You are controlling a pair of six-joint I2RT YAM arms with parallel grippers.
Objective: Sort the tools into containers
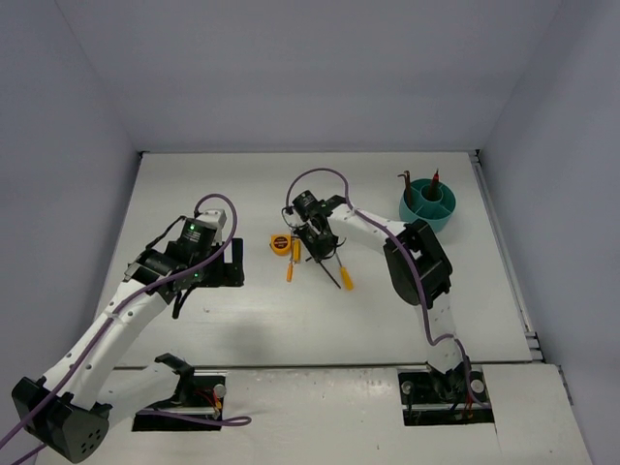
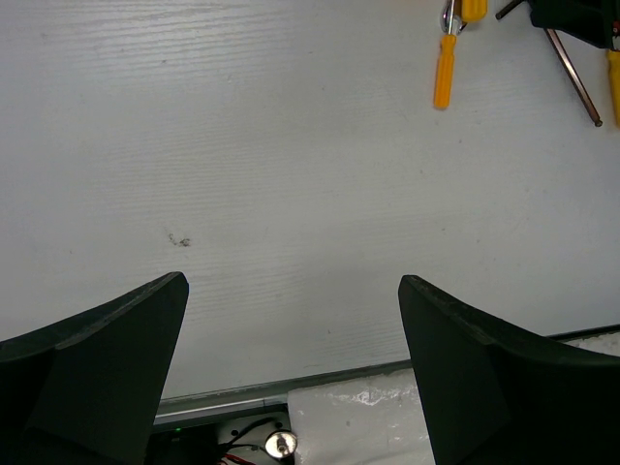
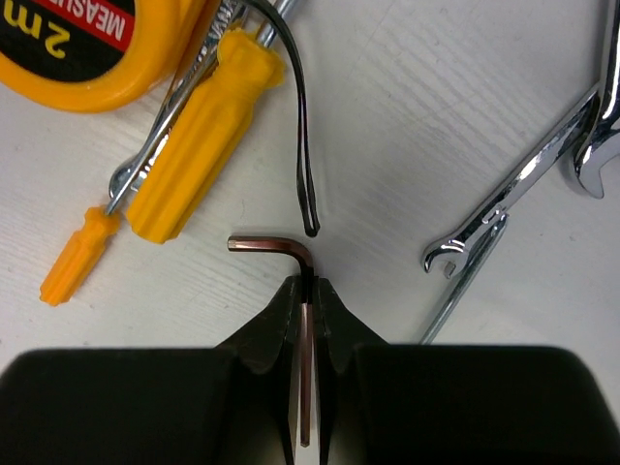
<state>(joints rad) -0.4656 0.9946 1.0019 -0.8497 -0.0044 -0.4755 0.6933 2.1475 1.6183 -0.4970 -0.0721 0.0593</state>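
My right gripper (image 3: 306, 286) is shut on the long leg of a dark L-shaped hex key (image 3: 276, 244), whose short leg sticks out to the left just above the table. Around it lie a yellow-orange tape measure (image 3: 87, 48), a thick orange screwdriver handle (image 3: 199, 136), a small orange screwdriver (image 3: 77, 257), a thin black bent rod (image 3: 302, 145) and silver wrenches (image 3: 504, 199). In the top view this gripper (image 1: 315, 237) is over the tool pile at mid-table. The teal cup (image 1: 428, 203) stands at the back right with a red-handled tool and a bent hex key upright in it. My left gripper (image 2: 291, 291) is open and empty over bare table.
The table's near edge (image 2: 291, 387) shows at the bottom of the left wrist view. An orange screwdriver (image 2: 444, 73) and a dark rod (image 2: 573, 77) lie at the far right of the left wrist view. The right table edge (image 1: 504, 262) runs close by the cup.
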